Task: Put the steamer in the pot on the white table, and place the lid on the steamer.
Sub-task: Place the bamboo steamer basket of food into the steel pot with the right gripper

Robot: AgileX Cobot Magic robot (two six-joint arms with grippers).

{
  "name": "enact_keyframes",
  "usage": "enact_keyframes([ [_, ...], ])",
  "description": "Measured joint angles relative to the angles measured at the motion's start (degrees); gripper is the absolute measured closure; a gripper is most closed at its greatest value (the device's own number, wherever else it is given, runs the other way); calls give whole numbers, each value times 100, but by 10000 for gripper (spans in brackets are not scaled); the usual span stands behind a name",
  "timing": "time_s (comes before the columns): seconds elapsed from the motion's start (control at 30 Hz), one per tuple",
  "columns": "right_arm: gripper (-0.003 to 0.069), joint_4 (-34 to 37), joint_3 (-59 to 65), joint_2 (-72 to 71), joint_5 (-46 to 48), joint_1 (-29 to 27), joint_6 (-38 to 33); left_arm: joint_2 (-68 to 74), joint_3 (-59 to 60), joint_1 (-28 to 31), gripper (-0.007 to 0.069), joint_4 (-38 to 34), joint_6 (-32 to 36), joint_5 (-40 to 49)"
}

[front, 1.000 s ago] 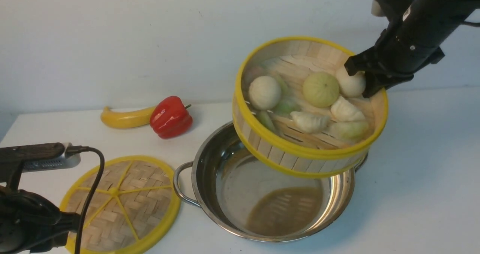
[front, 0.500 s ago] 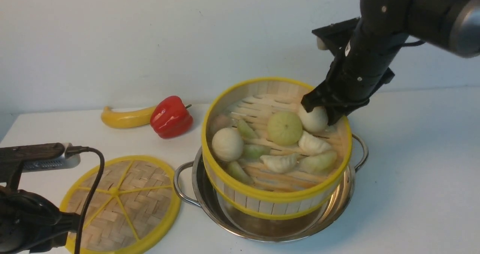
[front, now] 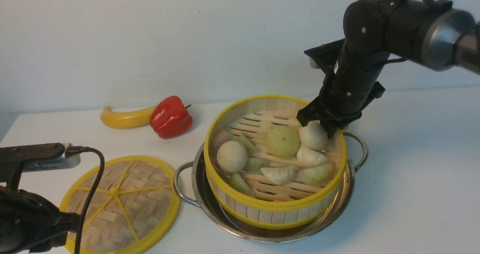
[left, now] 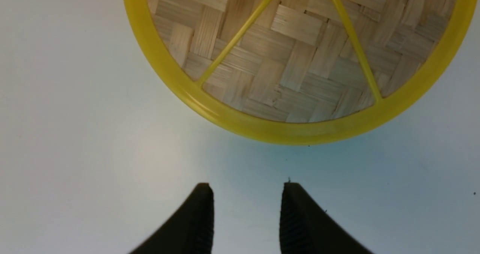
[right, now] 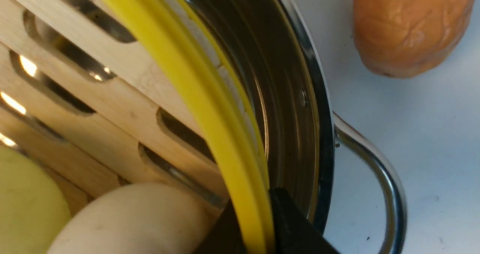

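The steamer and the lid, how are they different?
The steamer is a deep basket with a slatted floor; the lid is a flat woven disc with yellow spokes. The steamer sits in the pot, its rim pinched by the right pincer; the lid lies on the white table, untouched. Both are round bamboo with yellow rims.

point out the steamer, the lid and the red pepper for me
steamer (front: 273, 206), front view, near side of its yellow rim
lid (front: 113, 191), front view, centre hub
red pepper (front: 170, 117), front view, middle of its body
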Motion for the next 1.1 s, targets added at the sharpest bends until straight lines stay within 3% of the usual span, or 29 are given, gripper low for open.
enact_keyframes([
  [1.1,589,-330,-284,873,-351,9,0,0,0,0,383,5,0,-27],
])
